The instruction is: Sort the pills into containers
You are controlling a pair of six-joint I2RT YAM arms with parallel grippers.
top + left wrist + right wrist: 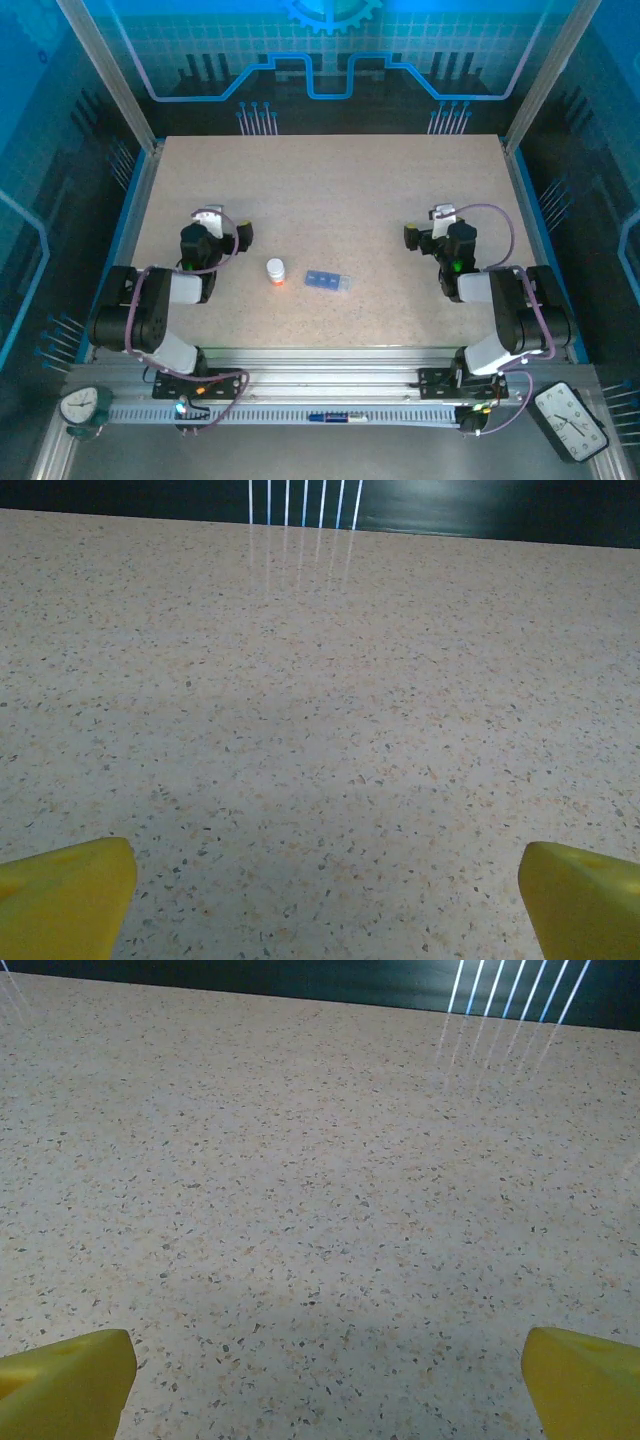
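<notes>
Where the pill box [328, 281] lies, its compartments [321, 279] blur together.

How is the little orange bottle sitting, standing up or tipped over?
Standing up. From above, the orange bottle shows its round white cap on top, with a little orange below.

Fingertips cropped, contents unreadable

Both wrist views cut the yellow left fingertips [66, 898] and right fingertips [66, 1380] off at the bottom corners. Between the two pairs, well apart from each, the pill box [328, 281] and orange bottle [275, 271] are too small to show contents.
</notes>
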